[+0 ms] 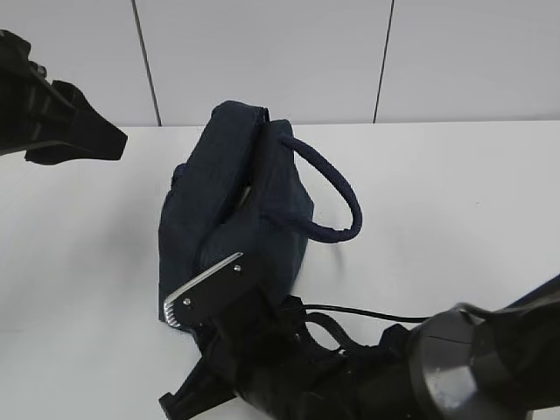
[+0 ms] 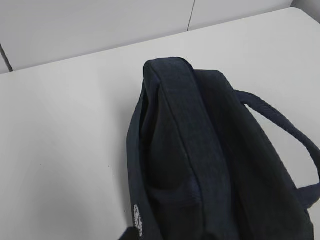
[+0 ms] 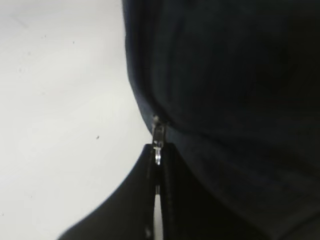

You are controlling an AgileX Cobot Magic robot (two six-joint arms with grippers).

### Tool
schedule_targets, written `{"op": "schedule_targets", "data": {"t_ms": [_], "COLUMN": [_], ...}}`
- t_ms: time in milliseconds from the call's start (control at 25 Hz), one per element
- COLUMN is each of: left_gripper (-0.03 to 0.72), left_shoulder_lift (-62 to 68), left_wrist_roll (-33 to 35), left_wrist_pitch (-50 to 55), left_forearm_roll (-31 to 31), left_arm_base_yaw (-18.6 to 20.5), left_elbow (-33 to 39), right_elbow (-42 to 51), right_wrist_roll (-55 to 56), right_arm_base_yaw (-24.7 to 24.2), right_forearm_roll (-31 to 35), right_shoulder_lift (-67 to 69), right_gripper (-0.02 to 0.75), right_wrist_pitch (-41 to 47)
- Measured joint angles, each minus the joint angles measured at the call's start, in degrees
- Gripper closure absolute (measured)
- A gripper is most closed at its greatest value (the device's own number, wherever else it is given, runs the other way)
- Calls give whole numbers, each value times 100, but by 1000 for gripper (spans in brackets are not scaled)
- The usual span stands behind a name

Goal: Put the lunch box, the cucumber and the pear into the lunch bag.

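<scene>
Right wrist view: the right gripper (image 3: 158, 172) is clenched on the zipper pull (image 3: 158, 145) at the near end of the lunch bag (image 1: 232, 201), whose length runs away across the desk (image 1: 455, 201). Left gripper unseen.

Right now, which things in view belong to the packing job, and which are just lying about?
Part of the job:
- lunch bag, with its zipper pull
- right gripper, shut on the zipper pull
- left gripper, raised clear of the bag

Lying about:
- nothing

Lunch box, cucumber and pear are not visible.
</scene>
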Motion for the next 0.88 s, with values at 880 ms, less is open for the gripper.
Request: {"op": "schedule_targets", "data": {"t_ms": [880], "left_gripper": [449], "left_shoulder_lift": [0], "left_wrist_roll": [0], "left_wrist_pitch": [-70], "left_forearm_roll": [-92], "left_arm_base_yaw": [0], "left_elbow": [0], "right_elbow": [-130], "right_wrist_roll": [-3761], "right_arm_base_yaw": [-4], "right_forearm_roll": [2466], "right_shoulder_lift": [-2053], "right_gripper": [732], "right_wrist_pitch": [1463]}}
